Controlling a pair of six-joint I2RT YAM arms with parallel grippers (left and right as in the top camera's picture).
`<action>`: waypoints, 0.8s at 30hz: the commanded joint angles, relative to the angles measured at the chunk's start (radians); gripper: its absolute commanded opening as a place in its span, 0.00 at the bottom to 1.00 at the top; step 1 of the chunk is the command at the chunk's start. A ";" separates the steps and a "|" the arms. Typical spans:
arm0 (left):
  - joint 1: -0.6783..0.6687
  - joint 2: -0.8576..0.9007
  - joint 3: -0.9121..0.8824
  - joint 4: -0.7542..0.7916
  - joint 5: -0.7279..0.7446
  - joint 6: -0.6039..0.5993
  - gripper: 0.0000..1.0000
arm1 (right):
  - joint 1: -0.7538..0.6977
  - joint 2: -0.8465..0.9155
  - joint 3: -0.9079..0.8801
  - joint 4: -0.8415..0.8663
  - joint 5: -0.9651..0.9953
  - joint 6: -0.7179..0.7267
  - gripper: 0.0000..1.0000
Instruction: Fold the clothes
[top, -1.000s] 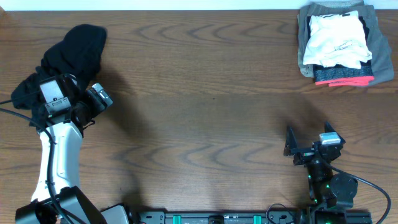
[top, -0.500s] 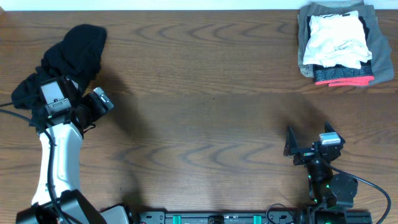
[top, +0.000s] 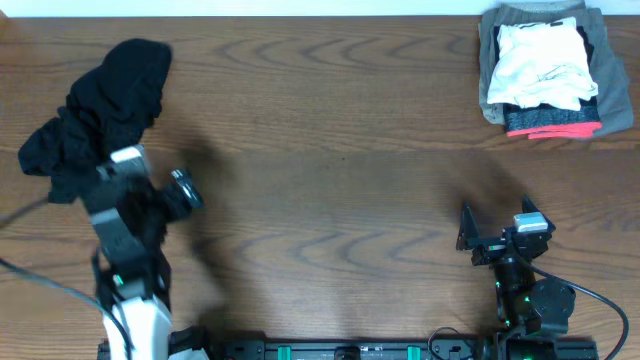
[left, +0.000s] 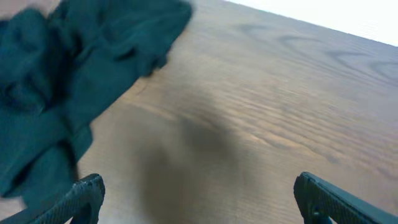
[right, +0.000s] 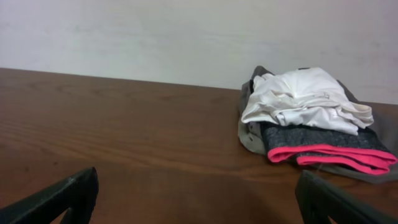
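A crumpled black garment (top: 110, 100) lies at the far left of the table; in the left wrist view it (left: 68, 74) fills the upper left. My left gripper (top: 148, 185) is open and empty, just below and right of the garment, apart from it; its fingers (left: 199, 202) frame bare wood. A stack of folded clothes (top: 545, 65), white on top over grey with a pink edge, sits at the far right corner and shows in the right wrist view (right: 311, 112). My right gripper (top: 497, 225) is open and empty near the front right (right: 199, 199).
The brown wooden table (top: 330, 180) spans the whole view. A pale wall (right: 186, 31) stands behind its far edge. Cables run by both arm bases along the front edge.
My left arm has pulled back toward the front and slightly right, away from the black garment, which stays in its place. The right arm has not moved.
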 joint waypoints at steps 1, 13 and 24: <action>-0.033 -0.142 -0.133 0.092 0.047 0.089 0.98 | 0.007 -0.003 -0.002 -0.005 0.003 0.006 0.99; -0.249 -0.532 -0.358 0.216 -0.066 0.115 0.98 | 0.006 -0.003 -0.002 -0.005 0.003 0.006 0.99; -0.254 -0.636 -0.401 0.183 -0.061 0.114 0.98 | 0.007 -0.003 -0.002 -0.005 0.003 0.006 0.99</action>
